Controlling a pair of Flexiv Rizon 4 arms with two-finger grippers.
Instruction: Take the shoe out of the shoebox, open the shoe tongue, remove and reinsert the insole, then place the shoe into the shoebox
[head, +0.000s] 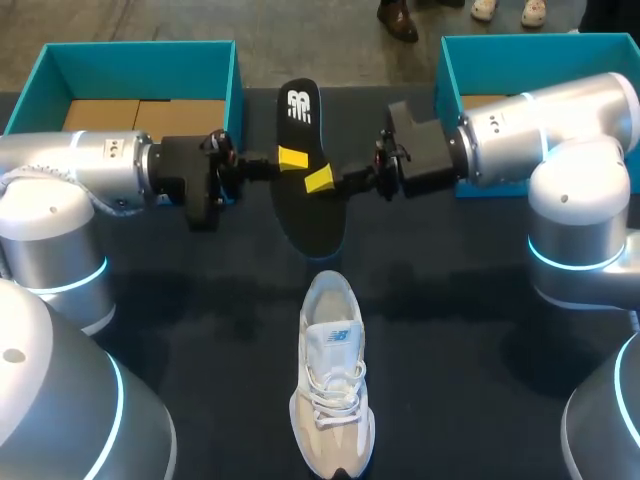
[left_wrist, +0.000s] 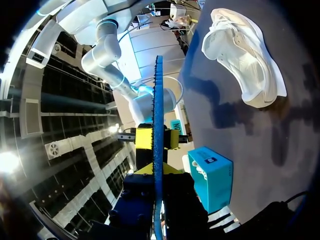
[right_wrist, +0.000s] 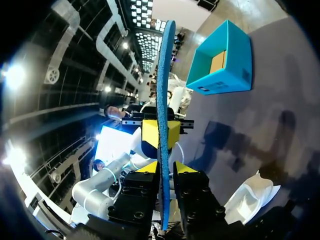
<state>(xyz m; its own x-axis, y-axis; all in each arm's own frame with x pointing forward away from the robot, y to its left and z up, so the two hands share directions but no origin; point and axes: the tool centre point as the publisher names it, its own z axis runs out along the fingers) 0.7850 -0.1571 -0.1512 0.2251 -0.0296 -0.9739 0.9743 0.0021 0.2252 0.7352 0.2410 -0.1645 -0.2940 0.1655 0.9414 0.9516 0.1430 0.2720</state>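
A black insole (head: 300, 215) with a blue underside hangs in the air over the table's far middle, between my two grippers. My left gripper (head: 292, 157) is shut on one long edge of it; in the left wrist view the insole (left_wrist: 158, 100) runs edge-on out of that gripper (left_wrist: 159, 172). From the opposite side my right gripper (head: 320, 180) straddles the other edge. In the right wrist view its fingers (right_wrist: 166, 170) stand close around the insole (right_wrist: 164, 75), with a slim gap on one side. The white shoe (head: 332, 400) lies on the table nearer me, with its toe toward me.
Two teal shoeboxes stand open at the back, one at the far left (head: 140, 55) and one at the far right (head: 520, 45). The dark table surface (head: 200, 330) spreads around the shoe.
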